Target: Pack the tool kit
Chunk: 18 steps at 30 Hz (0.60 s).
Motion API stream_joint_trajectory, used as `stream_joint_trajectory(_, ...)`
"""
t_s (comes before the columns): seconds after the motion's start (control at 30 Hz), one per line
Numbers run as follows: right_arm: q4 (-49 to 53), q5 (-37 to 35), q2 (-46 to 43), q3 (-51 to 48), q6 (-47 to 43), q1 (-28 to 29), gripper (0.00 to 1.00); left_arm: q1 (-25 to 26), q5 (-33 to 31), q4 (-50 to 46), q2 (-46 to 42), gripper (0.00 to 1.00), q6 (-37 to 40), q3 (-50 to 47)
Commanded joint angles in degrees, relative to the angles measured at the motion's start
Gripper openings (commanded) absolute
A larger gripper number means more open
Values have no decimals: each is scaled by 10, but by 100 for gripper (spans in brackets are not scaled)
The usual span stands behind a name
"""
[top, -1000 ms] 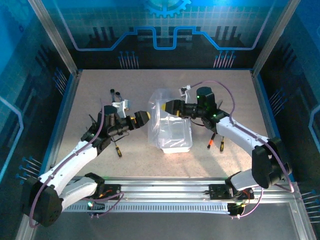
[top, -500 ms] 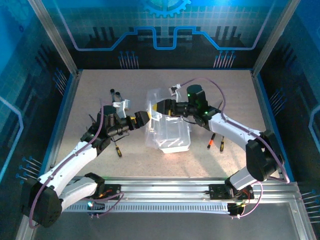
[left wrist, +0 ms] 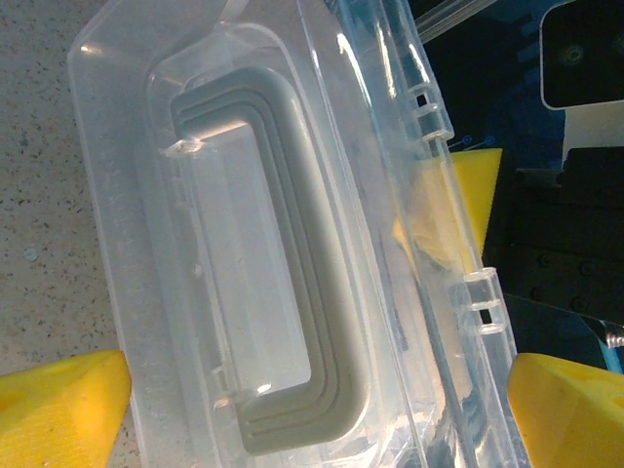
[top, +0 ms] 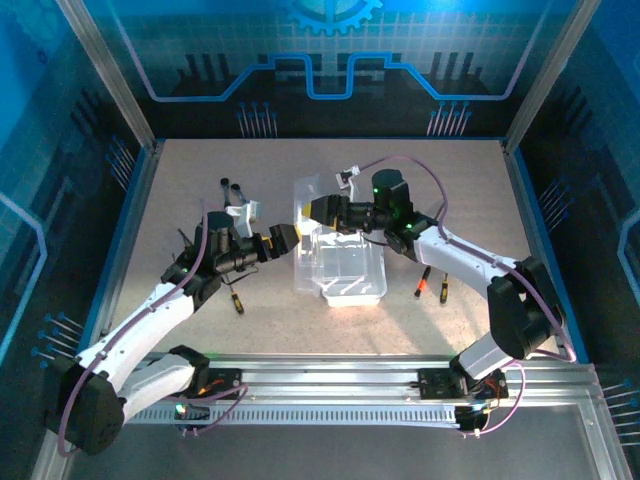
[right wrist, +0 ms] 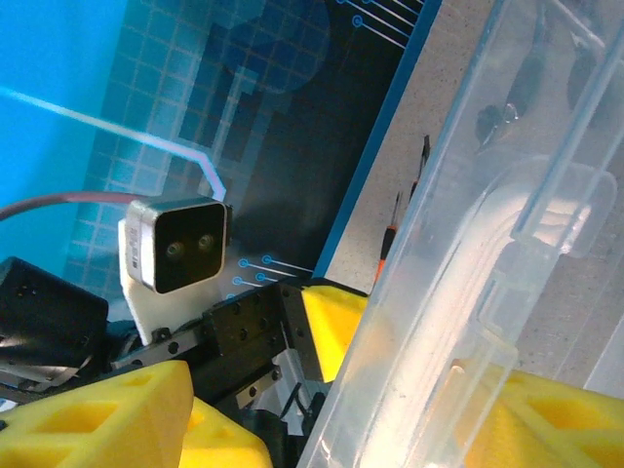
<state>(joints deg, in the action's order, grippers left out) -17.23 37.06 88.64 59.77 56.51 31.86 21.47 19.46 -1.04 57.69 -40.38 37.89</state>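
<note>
From above, the clear case sits mid-frame on the speckled bench, with blue patterned walls around; glare blurs its lid. The left claw is spread just beside the case's left edge. The right claw is at the lid.

Left wrist: the grey handle lies between spread fingertips, and the case is cut off at the frame.

Right wrist: the right claw straddles the lid's wall. Whether it pinches, I cannot tell.
</note>
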Motion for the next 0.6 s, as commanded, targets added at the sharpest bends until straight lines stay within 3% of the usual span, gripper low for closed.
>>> stream_joint_trajectory(0.0, -59, 15, 3, 13, 28, 2, 70, -6, 19, -23, -9, 99, 12, 26)
stream_joint_trajectory(0.3, -148, 42, 27, -5, 98, -12, 69, -5, 20, -41, -6, 99, 9, 48)
stream_joint_trajectory(0.57, 0, 25, -17, 8, -1, -45, 70, -5, 26, -88, 22, 99, 22, 85)
